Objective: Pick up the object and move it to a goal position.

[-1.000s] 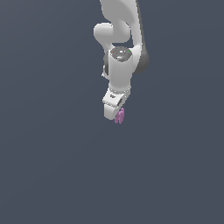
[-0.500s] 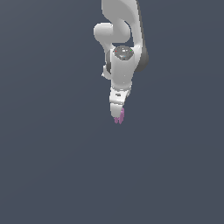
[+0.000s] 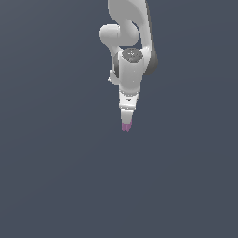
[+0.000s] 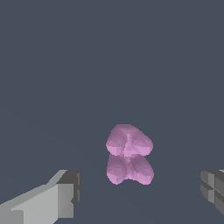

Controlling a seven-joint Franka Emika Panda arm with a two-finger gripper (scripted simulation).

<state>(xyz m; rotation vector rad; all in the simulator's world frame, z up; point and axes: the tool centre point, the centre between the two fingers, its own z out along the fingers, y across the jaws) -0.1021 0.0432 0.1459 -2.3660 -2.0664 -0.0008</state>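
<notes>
Wrist turned since the earlier frame, arm pointing straight down; gripper (image 3: 126,126) fingers (image 4: 65,194) spread wide, lumpy magenta object (image 4: 129,160) between them, touching neither, at the fingertips in the exterior view

Lumpy magenta object (image 4: 129,154), between spread jaws, touching neither

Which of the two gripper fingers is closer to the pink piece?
The finger showing its long light-grey side; the other finger, just a dark tip, stands farther from the pink piece.
</notes>
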